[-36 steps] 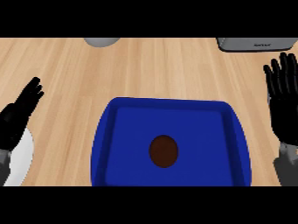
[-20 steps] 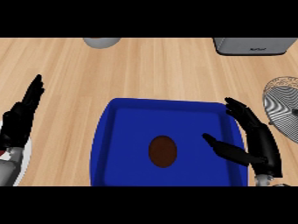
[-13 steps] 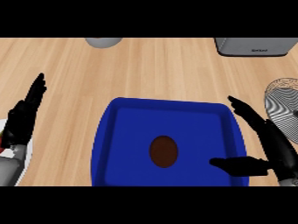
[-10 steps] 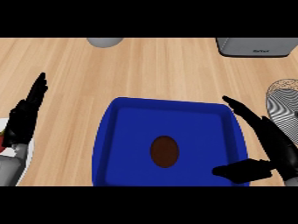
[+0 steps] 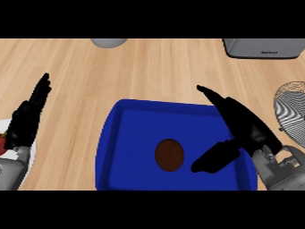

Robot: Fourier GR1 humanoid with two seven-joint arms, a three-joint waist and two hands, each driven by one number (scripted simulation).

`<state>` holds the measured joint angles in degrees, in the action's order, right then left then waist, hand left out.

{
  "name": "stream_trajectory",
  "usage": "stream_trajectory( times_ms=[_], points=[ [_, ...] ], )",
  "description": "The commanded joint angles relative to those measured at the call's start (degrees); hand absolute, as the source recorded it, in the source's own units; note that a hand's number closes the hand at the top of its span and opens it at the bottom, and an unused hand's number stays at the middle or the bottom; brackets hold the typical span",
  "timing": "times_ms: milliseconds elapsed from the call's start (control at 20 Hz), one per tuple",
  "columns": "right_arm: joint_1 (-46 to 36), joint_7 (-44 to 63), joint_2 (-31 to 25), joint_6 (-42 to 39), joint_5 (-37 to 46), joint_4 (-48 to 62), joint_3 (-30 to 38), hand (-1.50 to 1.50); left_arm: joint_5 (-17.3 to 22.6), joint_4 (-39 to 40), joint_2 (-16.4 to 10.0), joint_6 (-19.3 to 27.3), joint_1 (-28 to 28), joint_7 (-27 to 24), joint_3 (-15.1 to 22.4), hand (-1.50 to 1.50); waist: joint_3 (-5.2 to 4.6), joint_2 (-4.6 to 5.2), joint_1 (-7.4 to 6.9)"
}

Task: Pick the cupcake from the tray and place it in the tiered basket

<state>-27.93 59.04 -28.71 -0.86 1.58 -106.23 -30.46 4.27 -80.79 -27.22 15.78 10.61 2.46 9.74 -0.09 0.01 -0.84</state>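
Cupcake (image 5: 169, 154) lies mid-tray on the blue tray (image 5: 125, 112), untouched. Right hand (image 5: 243, 125) hangs over the tray's right side, fingers straight, thumb spread toward the cupcake, holding nothing; probably held open to close round it. Thumb tip seems just beside the cupcake, contact unclear. Tiered basket (image 5: 300, 116) stands right of the tray on the surface (image 5: 148, 67). Left hand (image 5: 28, 118) rests open at left.
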Motion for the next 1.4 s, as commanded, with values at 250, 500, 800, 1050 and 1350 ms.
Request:
stream_trajectory(
  times_ms=[250, 500, 800, 1050, 1350],
  points=[
    [-3.9, 10.1, 7.8, -4.3, 1.0, 8.3, -4.0, -1.5, -3.0, -1.9, 2.1, 0.8, -2.1, 0.2, 0.4, 0.0, 0.07, -0.08, 0.37],
    [-4.2, 13.7, 10.1, -4.5, 3.7, 8.4, -6.7, -1.5, -1.7, 1.6, 1.7, -1.8, -2.3, -3.0, -2.7, 0.0, 0.03, -0.04, 0.82],
    [-2.6, 14.9, 12.8, -5.1, 6.4, 9.2, -9.5, -1.5, -3.8, 1.1, 3.0, -1.0, 0.9, 1.2, -2.6, 0.0, 0.05, -0.05, 1.09],
    [-1.3, 13.5, 11.1, -8.0, 9.7, 7.4, -10.4, -1.5, -4.5, -3.2, 2.5, -1.7, -2.1, 2.4, -3.2, 0.0, 0.07, -0.18, 0.81],
    [0.0, 14.2, 14.2, -6.6, 16.7, 7.4, -13.0, -1.5, -2.9, -5.4, 2.1, -4.9, -2.5, 4.6, -5.0, 0.0, 0.08, -0.17, 0.71]
  ],
)
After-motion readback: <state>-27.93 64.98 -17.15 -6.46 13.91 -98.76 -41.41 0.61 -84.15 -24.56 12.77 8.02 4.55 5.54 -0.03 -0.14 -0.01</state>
